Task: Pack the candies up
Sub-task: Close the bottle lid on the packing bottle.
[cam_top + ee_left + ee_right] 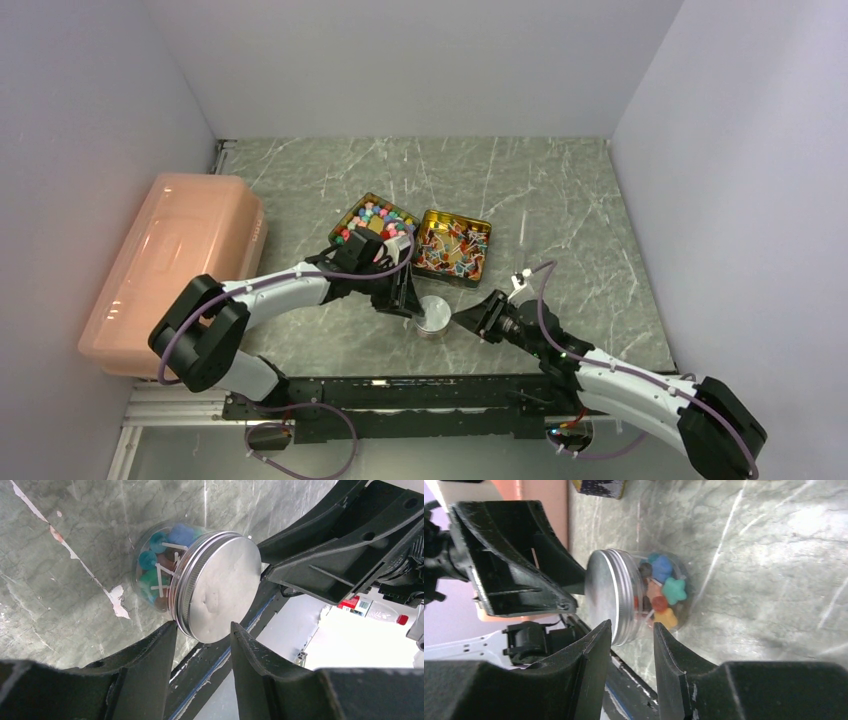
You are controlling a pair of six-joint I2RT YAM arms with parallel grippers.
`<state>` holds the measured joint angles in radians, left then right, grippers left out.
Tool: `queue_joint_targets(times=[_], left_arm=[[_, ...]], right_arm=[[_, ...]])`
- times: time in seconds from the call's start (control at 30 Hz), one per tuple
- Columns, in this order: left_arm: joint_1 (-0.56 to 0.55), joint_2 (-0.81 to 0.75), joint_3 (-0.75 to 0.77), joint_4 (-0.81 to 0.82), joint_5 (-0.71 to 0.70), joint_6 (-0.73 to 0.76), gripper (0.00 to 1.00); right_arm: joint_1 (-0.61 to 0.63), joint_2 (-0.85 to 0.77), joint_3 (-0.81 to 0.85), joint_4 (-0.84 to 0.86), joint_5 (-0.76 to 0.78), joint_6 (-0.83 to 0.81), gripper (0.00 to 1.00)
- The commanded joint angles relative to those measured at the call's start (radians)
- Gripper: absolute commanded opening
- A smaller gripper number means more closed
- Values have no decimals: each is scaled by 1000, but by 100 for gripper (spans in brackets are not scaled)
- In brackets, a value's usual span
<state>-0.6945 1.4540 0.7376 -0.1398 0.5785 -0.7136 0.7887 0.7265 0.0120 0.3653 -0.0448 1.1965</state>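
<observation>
Grey-green marble desk carries a clear silver-lidded round jar of coloured candies, with left fingers and right fingers apart beside it.

Inside a robotics lab's test cell: the left arm and right arm stand bolted to a black metal rail at the edge of a marble-patterned table, walled by blank white panels, purple cables looping along them.
</observation>
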Motion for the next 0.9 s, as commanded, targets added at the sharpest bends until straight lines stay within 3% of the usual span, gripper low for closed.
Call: queue_joint_targets(times=[0.0, 0.47, 0.67, 0.87], left_arm=[[-8, 3, 38, 6, 8, 27, 49], [-7, -64, 58, -122, -101, 72, 51], [-8, -126, 4, -67, -82, 51, 52], [-8, -261, -129, 48, -97, 38, 62]], right_arm=[[-4, -12, 17, -69, 33, -78, 40], [-3, -54, 276, -374, 92, -396, 40], [-4, 17, 395, -473, 61, -512, 39], [-3, 67, 473, -530, 49, -584, 39]])
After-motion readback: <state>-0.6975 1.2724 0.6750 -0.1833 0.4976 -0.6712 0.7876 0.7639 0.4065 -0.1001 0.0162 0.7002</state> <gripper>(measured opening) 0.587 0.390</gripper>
